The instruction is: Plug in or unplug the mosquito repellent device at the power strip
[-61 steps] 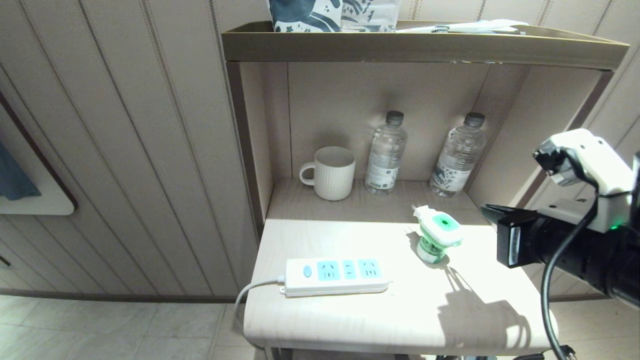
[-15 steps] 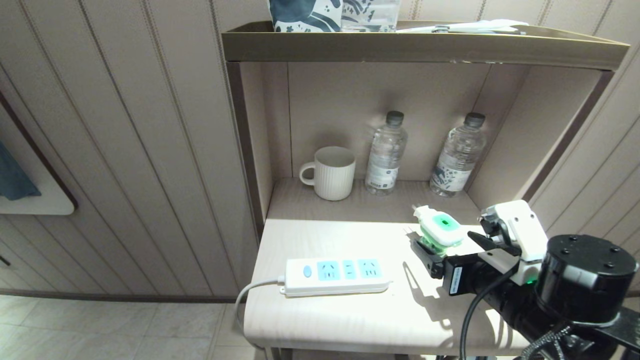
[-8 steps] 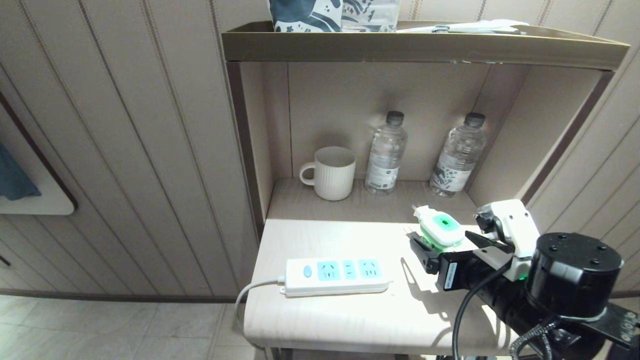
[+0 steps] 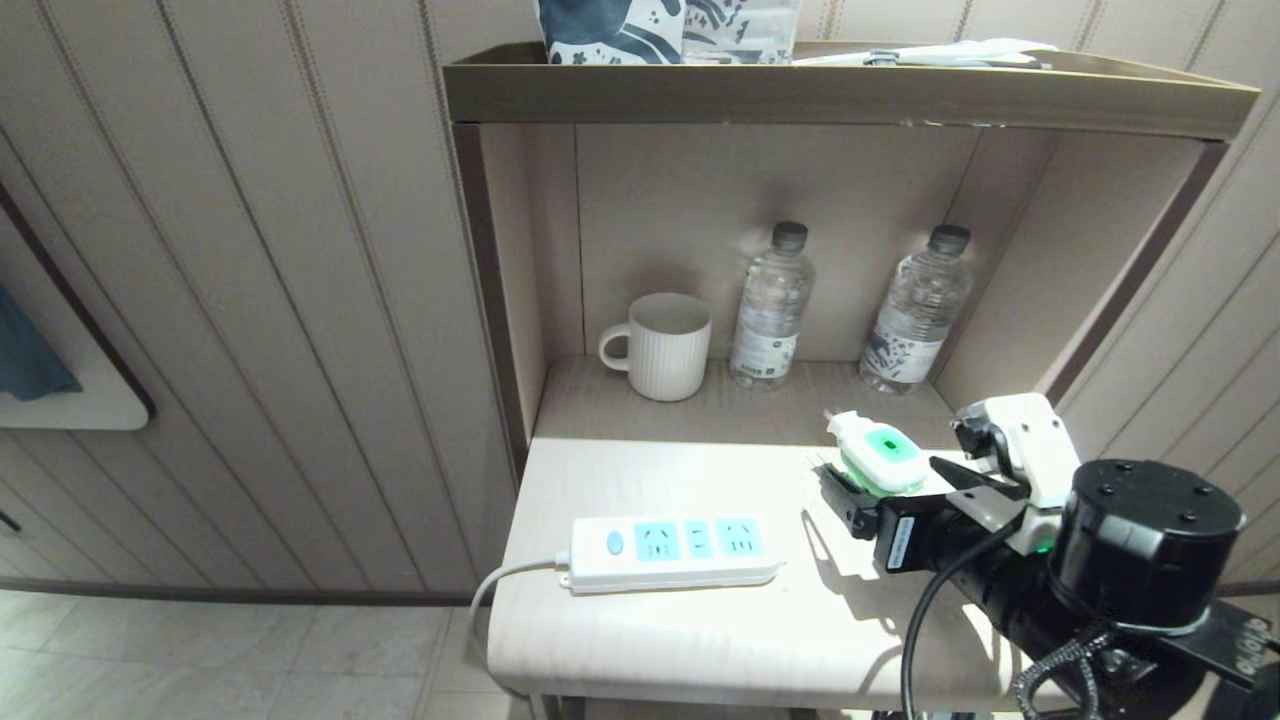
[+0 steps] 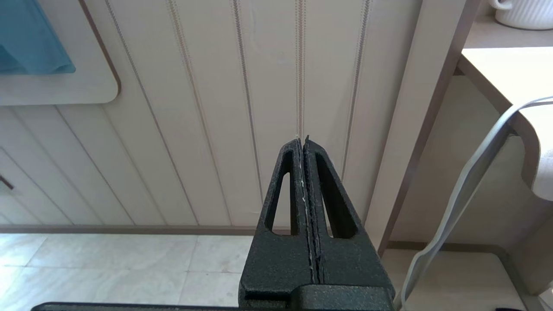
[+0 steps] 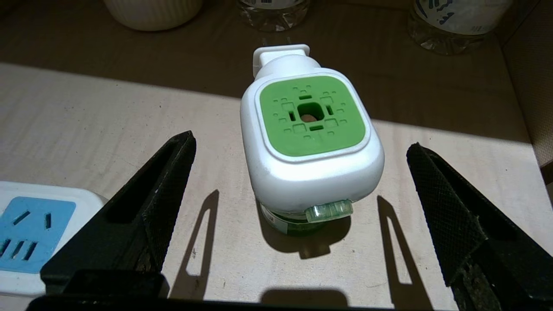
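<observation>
Head view: power strip point(image 4: 668, 552) flat on table point(image 4: 700, 640), sockets empty, so plug-in pending. Mosquito repellent device point(image 4: 877, 457) standing to its right, well apart, unplugged. Right gripper point(image 4: 905, 490) now crept slightly closer than half a second back, fingers spread wide, straddling device point(image 6: 309, 134), no contact. Closing looks next. Left gripper point(image 5: 304, 142) pressed shut, parked beside table, off to the left.

1. Right hand point(image 6: 298, 216): two matte black tapered fingers point(image 6: 147, 207), triangular, each with a long cut-out slot; inner faces finely textured.
2. Right wrist: black round housing with small screws, white camera block on top, a small green light, black cable looping beneath.
3. Left hand point(image 5: 304, 142): the same black slotted fingers, worn pale along the inner edges.
</observation>
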